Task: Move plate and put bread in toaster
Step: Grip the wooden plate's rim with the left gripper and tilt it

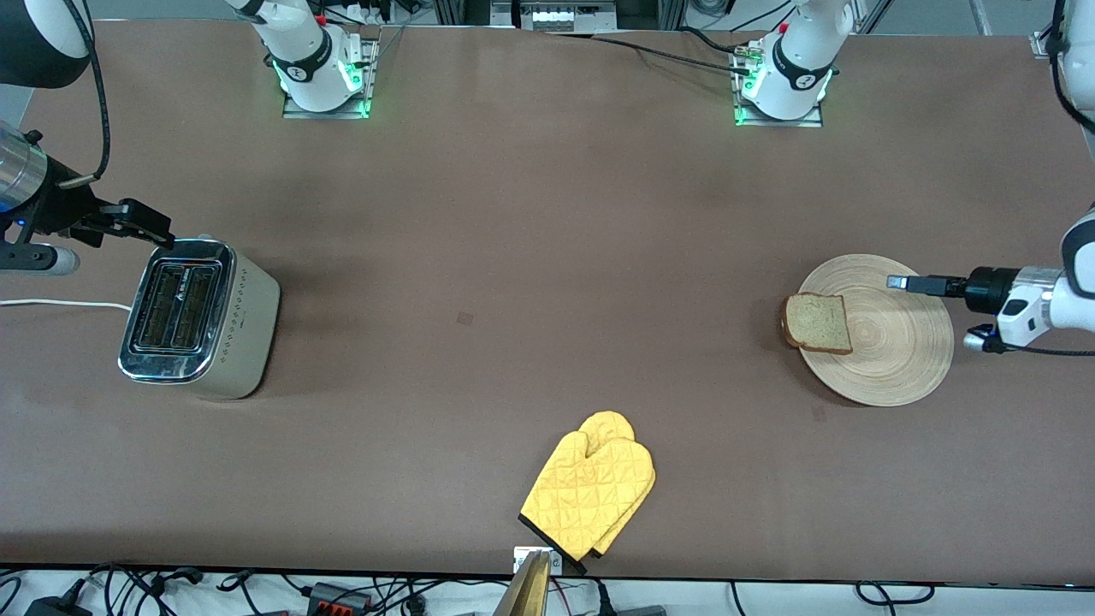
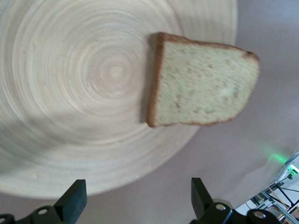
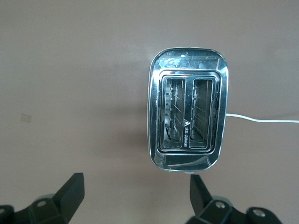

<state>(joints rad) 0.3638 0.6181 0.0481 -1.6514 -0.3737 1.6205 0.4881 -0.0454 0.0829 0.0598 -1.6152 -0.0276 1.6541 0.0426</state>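
Observation:
The round wooden plate [image 1: 898,359] lies toward the left arm's end of the table. The bread [image 1: 819,322] rests on the plate's rim on the side toward the table's middle, partly overhanging the table. My left gripper [image 1: 896,282] hovers over the plate's rim, open and holding nothing. In the left wrist view the plate [image 2: 70,93] and the bread [image 2: 201,86] lie ahead of the spread left gripper [image 2: 138,200]. The toaster [image 1: 201,316] stands toward the right arm's end, slots up and empty. My right gripper [image 1: 154,231] hovers by the toaster's [image 3: 187,109] end, open [image 3: 137,196] and empty.
A yellow quilted oven mitt [image 1: 590,492] lies near the table edge closest to the front camera, midway along it. The toaster's white cord [image 1: 51,304] runs off toward the right arm's end of the table. Between toaster and plate is bare brown tabletop [image 1: 530,282].

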